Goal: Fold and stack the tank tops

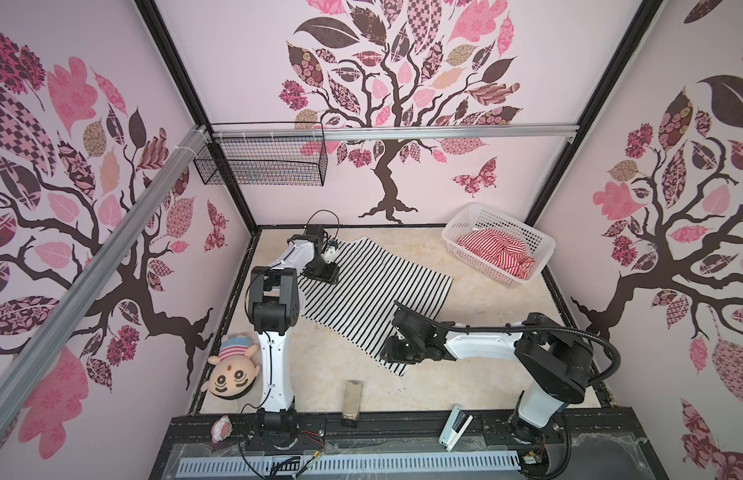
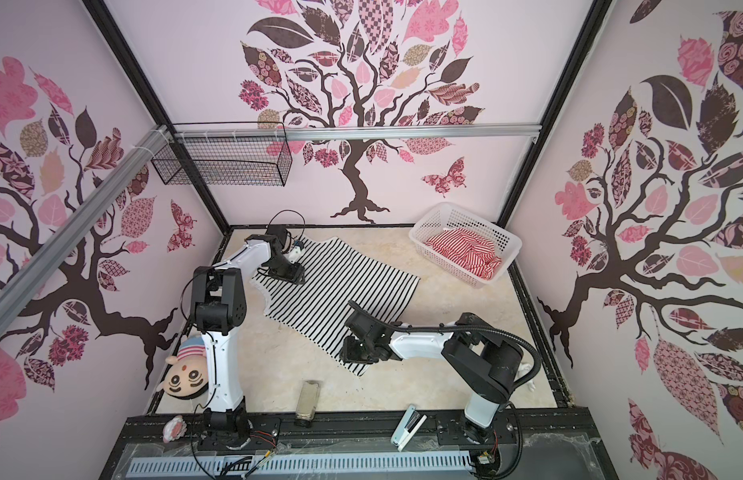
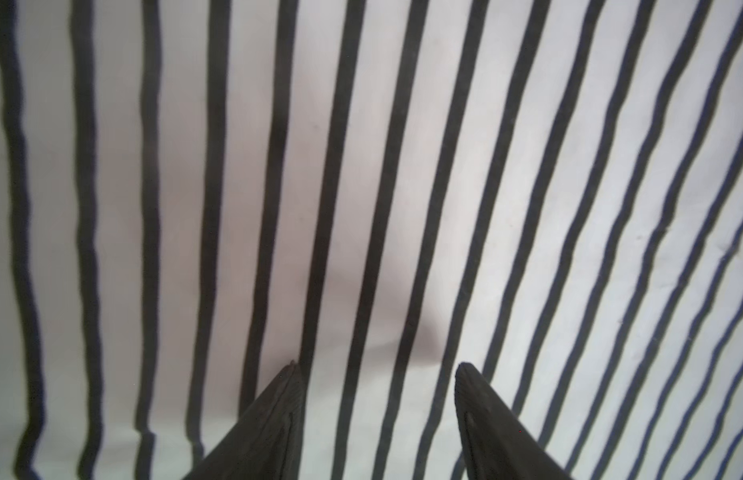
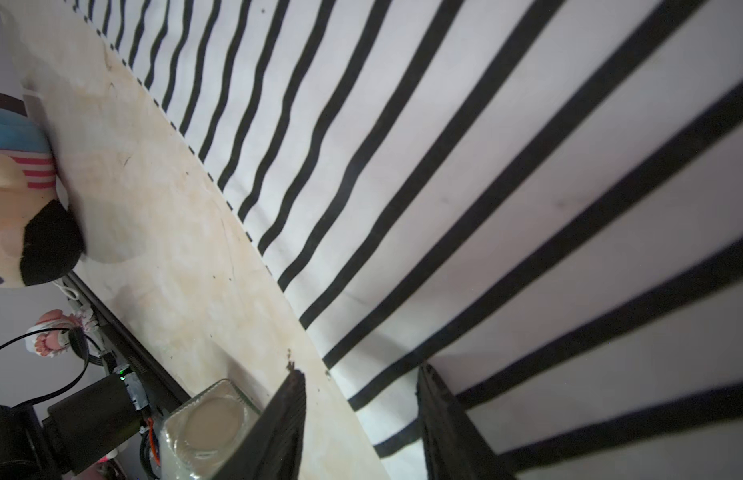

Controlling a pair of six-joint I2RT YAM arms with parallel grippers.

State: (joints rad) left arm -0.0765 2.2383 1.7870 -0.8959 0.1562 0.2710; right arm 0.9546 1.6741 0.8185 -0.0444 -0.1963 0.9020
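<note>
left gripper (image 3: 377,366) and right gripper (image 4: 360,370) half open, empty: black-and-white striped knit tank top (image 1: 374,282) flat beneath left jaws, its edge beneath right jaws' gap; red-and-white striped tank top (image 1: 496,249) far off, in white lattice basket (image 1: 478,216).

Both arms stretch low; left tool (image 3: 378,366) and right tool (image 4: 360,370), jaws apart, seemingly point downward.

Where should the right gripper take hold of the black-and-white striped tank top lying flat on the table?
Pinch the near corner edge of the black-and-white striped tank top, coming in low from the beige tabletop side. It lies flat, so only its border offers a lip. The right gripper straddles that edge, jaws open.
</note>
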